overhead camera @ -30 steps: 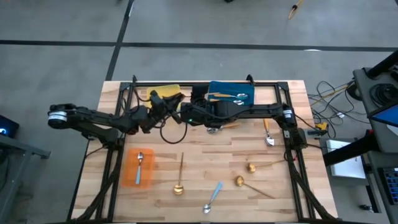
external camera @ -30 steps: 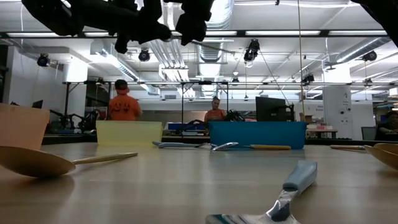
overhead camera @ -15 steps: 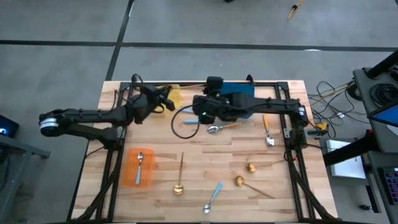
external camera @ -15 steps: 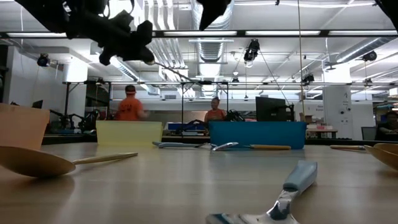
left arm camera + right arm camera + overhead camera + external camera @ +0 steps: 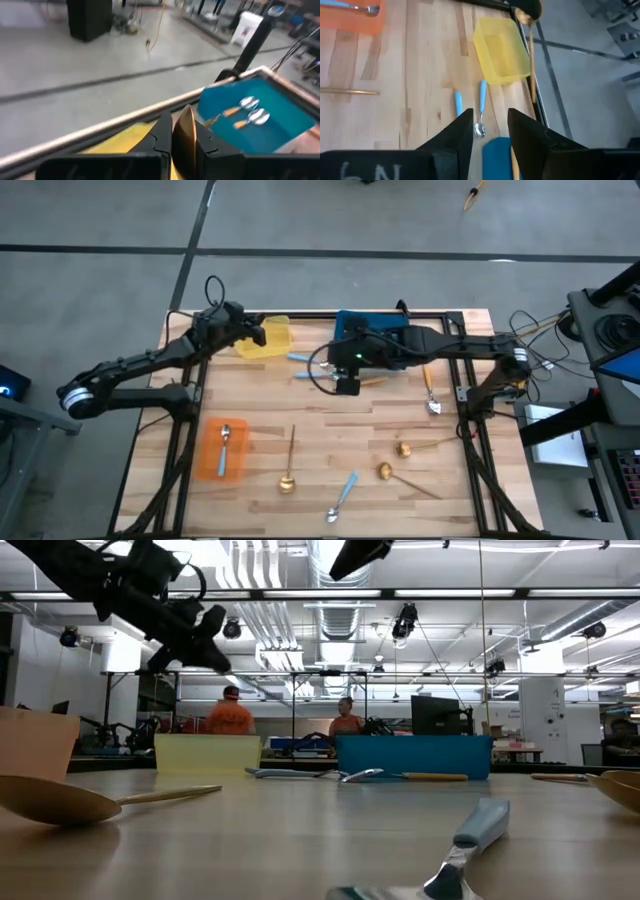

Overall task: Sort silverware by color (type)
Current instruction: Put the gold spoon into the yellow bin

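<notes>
In the upper left of the high view the left gripper (image 5: 258, 335) hangs over the yellow plastic tray (image 5: 272, 345); its fingers (image 5: 162, 131) are pressed together on a thin all-gold spoon (image 5: 186, 136), pinched by the bowl end. In the upper middle the right gripper (image 5: 347, 385) stands beside the blue plastic tray (image 5: 392, 323); its fingers (image 5: 462, 127) are spread and nothing is between them. Two spoons with light-blue handles (image 5: 481, 111) lie on the wooden table (image 5: 460, 510) between the yellow and blue trays; an orange-handled spoon (image 5: 370, 381) lies just beside the right gripper. At lower left one spoon (image 5: 226, 436) lies in the orange plastic tray (image 5: 210, 465); three gold spoons (image 5: 289, 465) and a blue-handled spoon (image 5: 343, 497) lie scattered in the lower middle; one more spoon (image 5: 431, 395) lies at the right.
</notes>
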Controlling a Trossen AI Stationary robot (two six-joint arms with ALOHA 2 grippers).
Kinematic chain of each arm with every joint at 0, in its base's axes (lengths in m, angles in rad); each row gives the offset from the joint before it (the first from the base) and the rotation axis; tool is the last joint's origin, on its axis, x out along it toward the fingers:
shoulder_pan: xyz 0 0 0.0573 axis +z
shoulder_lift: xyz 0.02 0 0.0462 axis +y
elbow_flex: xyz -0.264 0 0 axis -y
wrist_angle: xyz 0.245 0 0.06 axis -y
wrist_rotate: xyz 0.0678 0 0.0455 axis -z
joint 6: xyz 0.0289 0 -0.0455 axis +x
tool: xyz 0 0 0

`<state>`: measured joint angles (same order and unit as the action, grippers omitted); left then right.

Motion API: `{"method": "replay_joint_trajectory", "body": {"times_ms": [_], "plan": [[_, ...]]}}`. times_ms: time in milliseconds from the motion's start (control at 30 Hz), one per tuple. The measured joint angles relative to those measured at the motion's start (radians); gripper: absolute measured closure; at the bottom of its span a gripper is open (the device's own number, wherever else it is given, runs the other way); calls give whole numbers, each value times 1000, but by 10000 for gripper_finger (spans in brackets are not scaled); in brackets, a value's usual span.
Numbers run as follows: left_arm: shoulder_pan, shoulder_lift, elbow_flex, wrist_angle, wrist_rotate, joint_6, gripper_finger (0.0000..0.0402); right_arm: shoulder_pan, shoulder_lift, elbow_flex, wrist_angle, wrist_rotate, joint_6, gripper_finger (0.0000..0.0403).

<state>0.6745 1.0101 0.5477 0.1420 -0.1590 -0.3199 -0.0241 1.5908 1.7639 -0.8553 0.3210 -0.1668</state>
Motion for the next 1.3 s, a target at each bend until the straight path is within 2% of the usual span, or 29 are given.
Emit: {"method": "replay_joint_trajectory", "body": {"times_ms": [200,400,867,1167,1300], "plan": [[37,8,0,-59,20,-14,397,-1,-141,-277,264,1,2,304],[48,8,0,-113,21,-41,395,-1,-223,-460,422,0,3,310],[48,8,0,-178,21,-119,393,-1,-327,-650,457,0,-14,317],[48,8,0,-239,22,-173,393,0,-484,-913,719,-18,-167,324],[48,7,0,-282,23,-198,393,0,-555,-967,748,-19,-242,329]]}}
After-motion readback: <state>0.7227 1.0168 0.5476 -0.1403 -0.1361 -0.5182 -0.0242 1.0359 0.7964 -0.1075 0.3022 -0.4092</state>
